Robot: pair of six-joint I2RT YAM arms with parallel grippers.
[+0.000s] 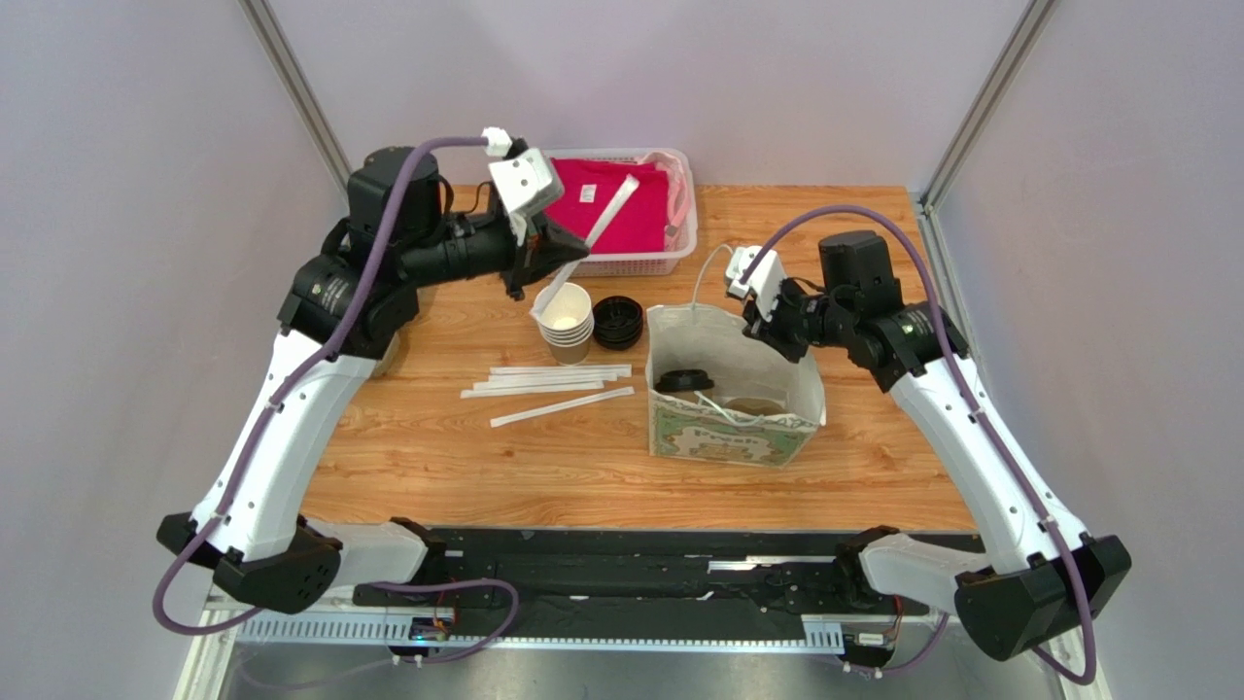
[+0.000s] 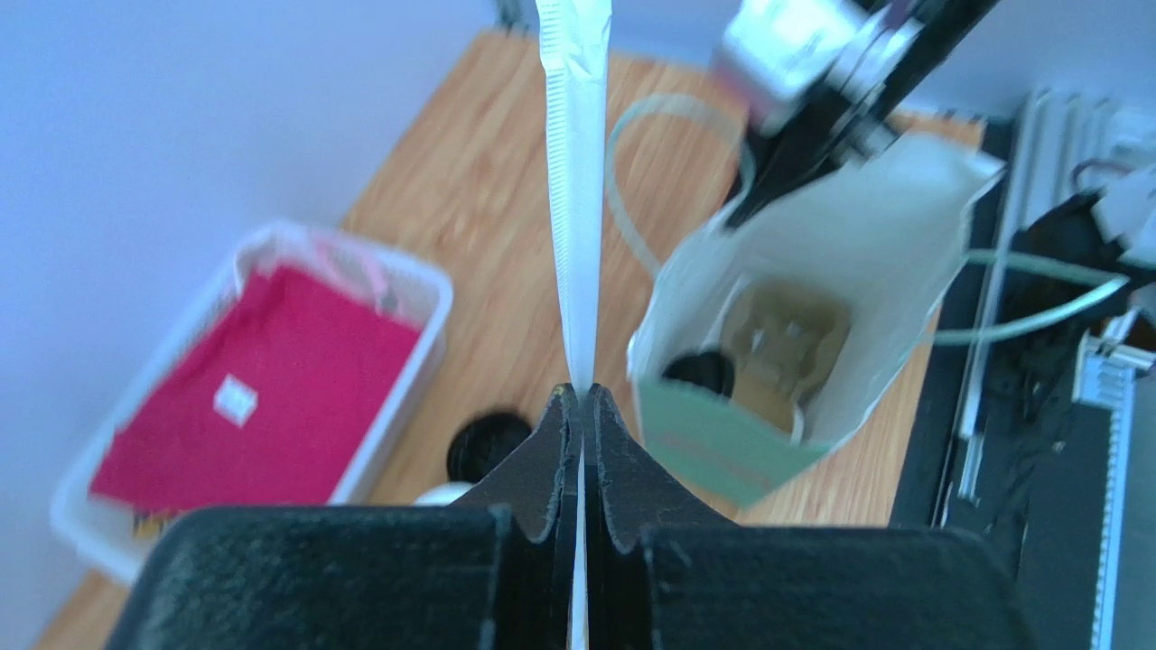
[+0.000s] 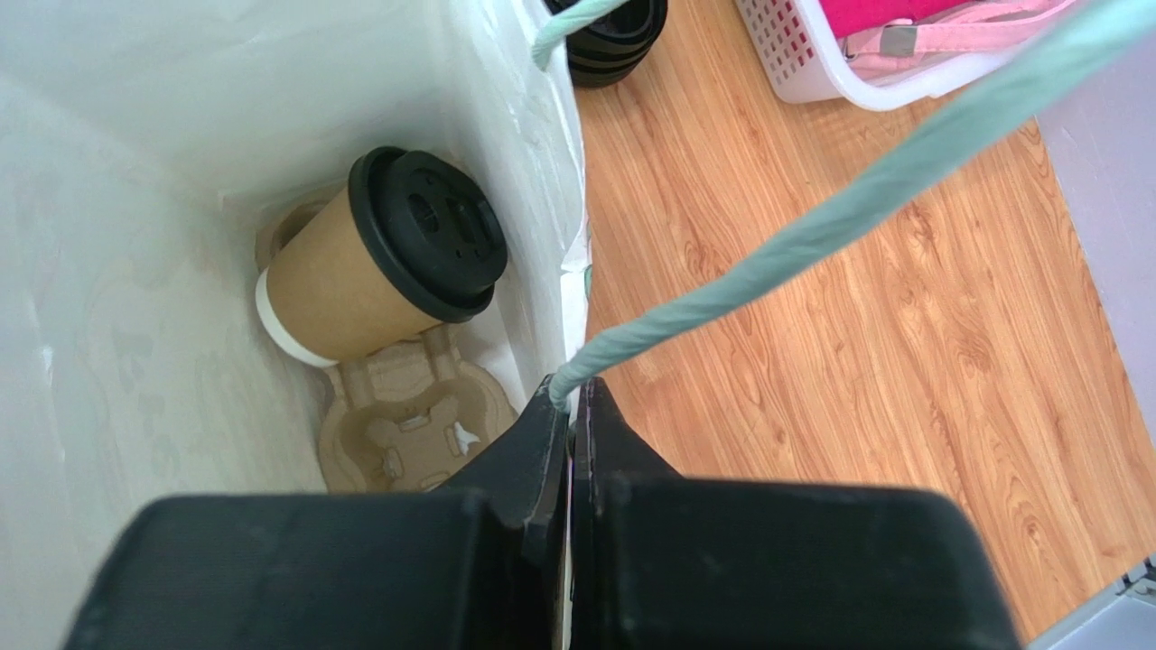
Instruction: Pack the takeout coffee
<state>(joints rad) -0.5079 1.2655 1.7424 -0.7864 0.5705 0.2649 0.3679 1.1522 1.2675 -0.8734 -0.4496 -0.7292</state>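
**Figure. Adding a straw to the bag; top and wrist views, read left to right.**

At left, the left end effector (image 2: 581, 396) was pinched shut on a straw (image 2: 577, 203). Most of the straw's length projected beyond the jaws, near the cups (image 1: 565, 321). Right of centre stood the bag (image 1: 730, 430), mouth up. The coffee (image 3: 339, 291) was already inside it, lid on, seated in a carrier (image 3: 407, 427) on the bag's floor. At right, the right end effector (image 3: 567, 393) was closed on the bag's rim at the root of the handle (image 3: 841, 217), holding the mouth open.

The step in hand appeared to be placing the straw in the bag. Done well, this would mean:
- carrying the straw across to the mouth;
- tipping its long free end down along an inner wall beside the cup;
- releasing only once the tip was well below the rim.

The right arm should keep the rim taut, since so thin a wall would likely fold if struck.

Materials, left to right:
- a white latticed plastic basket (image 1: 650, 263) holding pink cloth (image 1: 643, 219);
- the straw's wrapper of white crimped paper, flat and tapering;
- nested tan paper cups;
- a pile of glossy black lids (image 1: 618, 321);
- spare straws (image 1: 548, 387) lying on the wood-grain counter (image 1: 438, 452);
- the bag, of white paper with a green printed band;
- the handle, a twisted pale-green cord;
- the carrier, of moulded pulp;
- the coffee's matte tan wall and round black lid.
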